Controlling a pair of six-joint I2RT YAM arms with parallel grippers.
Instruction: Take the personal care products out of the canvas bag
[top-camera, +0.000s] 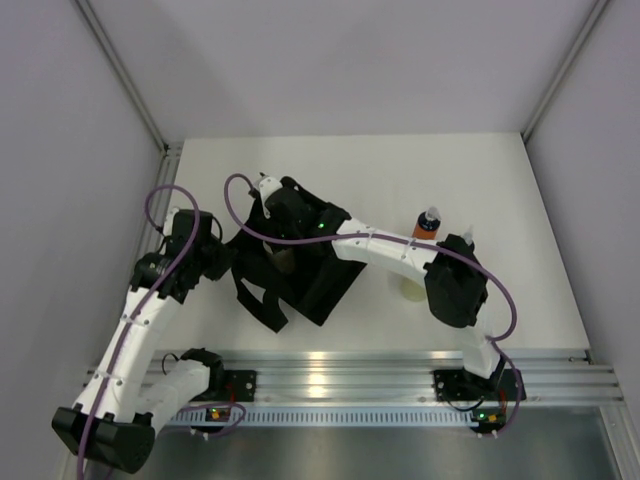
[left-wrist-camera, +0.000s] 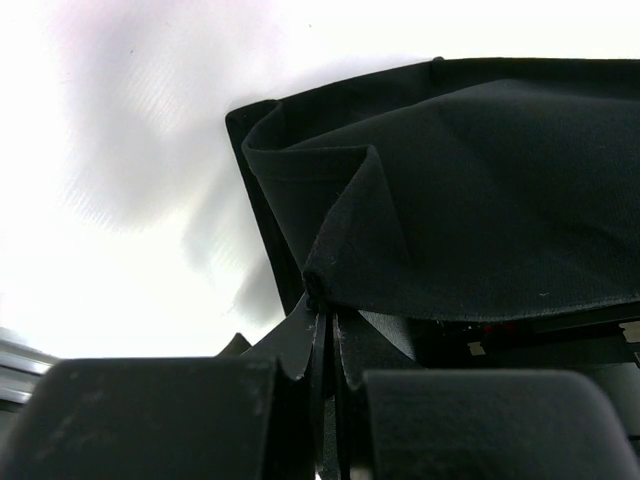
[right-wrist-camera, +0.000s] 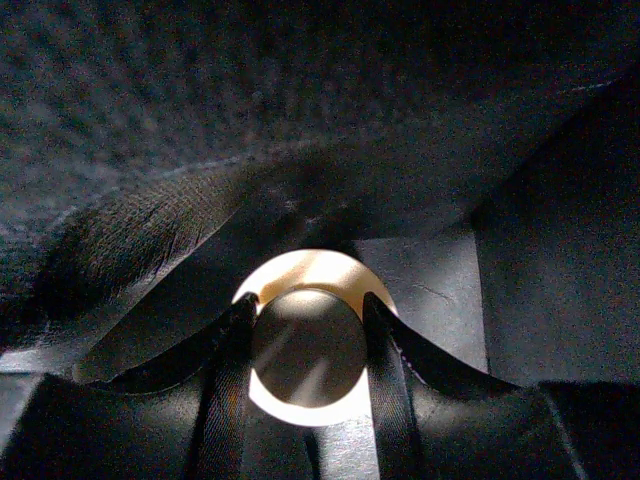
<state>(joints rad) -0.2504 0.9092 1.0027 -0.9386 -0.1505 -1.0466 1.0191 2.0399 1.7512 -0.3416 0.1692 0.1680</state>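
White tabletop (top-camera: 520, 180), plain walls all round. Sitting mid-table: floppy black canvas bag (top-camera: 325, 285). Left gripper (left-wrist-camera: 322, 300) clamped fully shut on a fold of fabric at the bag's left rim, presumably to keep the mouth open and stop the bag sliding. Right gripper (right-wrist-camera: 305, 320) down inside the bag, fingers closed in on both sides of the beige bottle (right-wrist-camera: 305, 268) at its cream cap. Looks like contact, though pretty dark in there. Already out, right of the bag: orange bottle (top-camera: 428, 222) and pale yellow-green bottle (top-camera: 408, 288).
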